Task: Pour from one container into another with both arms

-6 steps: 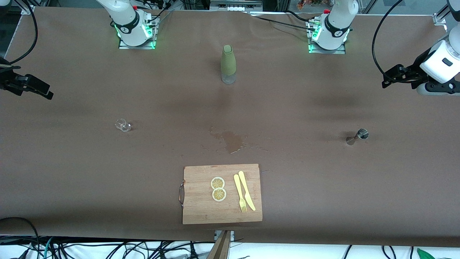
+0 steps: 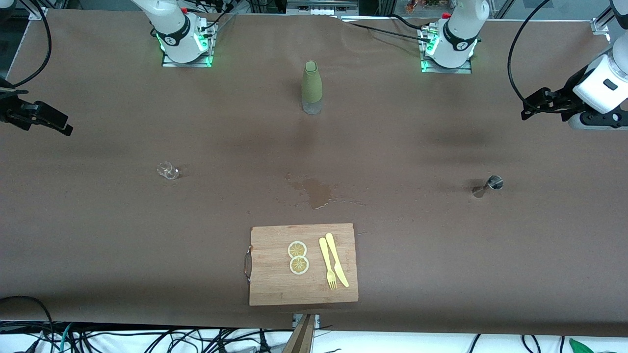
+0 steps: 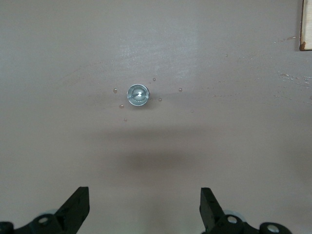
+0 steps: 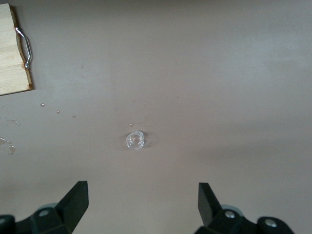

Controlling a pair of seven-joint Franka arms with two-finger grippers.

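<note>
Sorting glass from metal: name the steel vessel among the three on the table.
The jigger, hourglass-shaped and shiny, toward the left arm's end. The cup is clear glass; the bottle is olive green.

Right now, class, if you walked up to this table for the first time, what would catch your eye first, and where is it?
Probably the wooden cutting board nearest the front camera, carrying two lemon slices and a yellow fork and knife, with a wet spill just above it. Farther up stands the olive-green bottle. The tiny glass cup and steel jigger sit toward the table's two ends.
</note>
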